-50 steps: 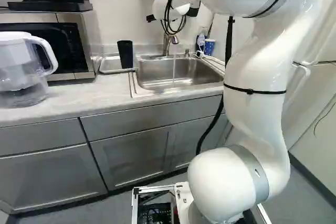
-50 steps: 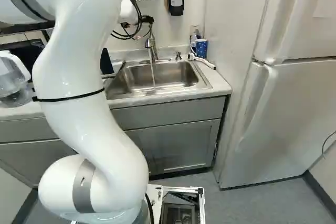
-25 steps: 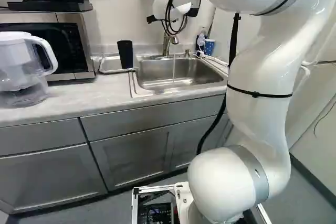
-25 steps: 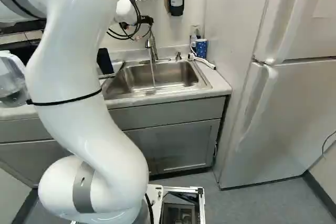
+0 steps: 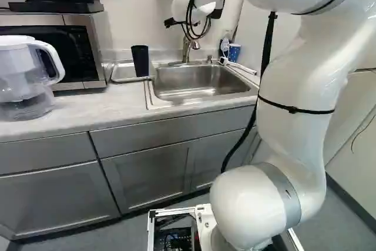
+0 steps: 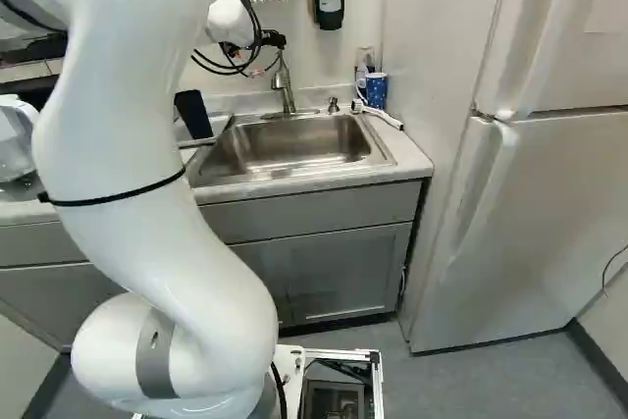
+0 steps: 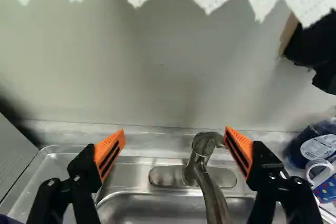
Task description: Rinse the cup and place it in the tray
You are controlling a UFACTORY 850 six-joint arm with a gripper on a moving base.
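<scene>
1. Arm: no stream shows in the sink, so the rinse looks finished; ease back slowly and straight, then swing clear.
2. Tray: the black cup stands upright in it; give it room.
3. Hand: released, spread wide, empty. One finger is near the tap; contact unclear.
</scene>
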